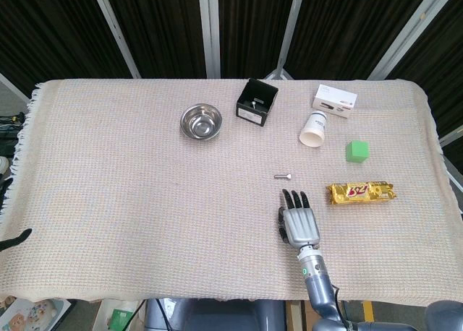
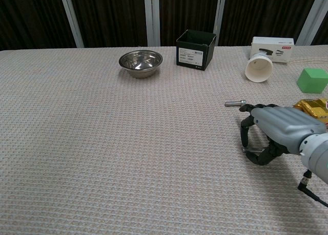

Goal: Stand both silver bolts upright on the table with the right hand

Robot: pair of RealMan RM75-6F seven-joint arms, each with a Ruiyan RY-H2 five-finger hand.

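Chest view first: the grey-and-black right hand (image 2: 271,132) is arched low over the near short silver bolt (image 2: 251,149), lying flat on the woven beige tablecloth (image 2: 102,142). Fingers are curled around the bolt, thumb below it; whether it is actually pinched cannot be told yet. The far silver bolt (image 1: 283,176) is lying on its side just beyond the fingertips, near the gold snack wrapper (image 1: 362,193). For this pickup, the shank should be pinched near its head, then tipped so the head is set squarely down. Release should be made gently, since the weave looks uneven. The left hand is partly seen at the left edge of the head view.
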